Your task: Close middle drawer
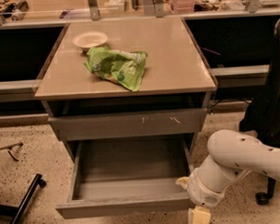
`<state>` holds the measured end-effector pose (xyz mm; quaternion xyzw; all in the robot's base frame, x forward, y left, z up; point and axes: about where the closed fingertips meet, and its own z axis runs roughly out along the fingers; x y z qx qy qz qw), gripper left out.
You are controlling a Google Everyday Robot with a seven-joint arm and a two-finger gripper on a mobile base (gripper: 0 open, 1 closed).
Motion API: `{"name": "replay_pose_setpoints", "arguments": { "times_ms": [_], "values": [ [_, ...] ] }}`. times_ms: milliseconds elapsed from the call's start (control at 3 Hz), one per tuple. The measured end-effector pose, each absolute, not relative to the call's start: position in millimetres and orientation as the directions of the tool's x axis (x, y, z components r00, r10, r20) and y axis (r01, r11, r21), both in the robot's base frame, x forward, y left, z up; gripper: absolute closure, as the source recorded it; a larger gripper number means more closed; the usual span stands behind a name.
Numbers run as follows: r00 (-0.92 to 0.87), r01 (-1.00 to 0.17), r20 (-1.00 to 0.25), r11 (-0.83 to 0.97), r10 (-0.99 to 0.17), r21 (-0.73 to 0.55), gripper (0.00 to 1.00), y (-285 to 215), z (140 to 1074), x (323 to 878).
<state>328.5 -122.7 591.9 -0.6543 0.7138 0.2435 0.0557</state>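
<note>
The middle drawer is a wide, shallow plain grey drawer, pulled far out of the cabinet near the floor, and it looks empty inside. Above it is the taller grey drawer front with pale scratch marks, pushed in. My gripper is at the bottom edge of the view, right beside the open drawer's right front corner, at the end of my white arm. Whether it touches the front panel is hidden.
A crumpled green bag and a pale bowl lie on the cabinet top. A black office chair stands at the right. A black bar and a thin dark object lie on the speckled floor at the left.
</note>
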Motion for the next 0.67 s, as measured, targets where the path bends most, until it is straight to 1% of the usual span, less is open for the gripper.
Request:
{"name": "replay_pose_setpoints", "arguments": {
  "times_ms": [333,667],
  "values": [
    [-0.101,-0.950,-0.391,-0.029,-0.915,0.312,0.00,-101.5,559.4,323.0],
    [-0.059,-0.949,-0.403,-0.074,-0.913,0.307,0.00,-87.5,536.2,316.9]
  ]
}}
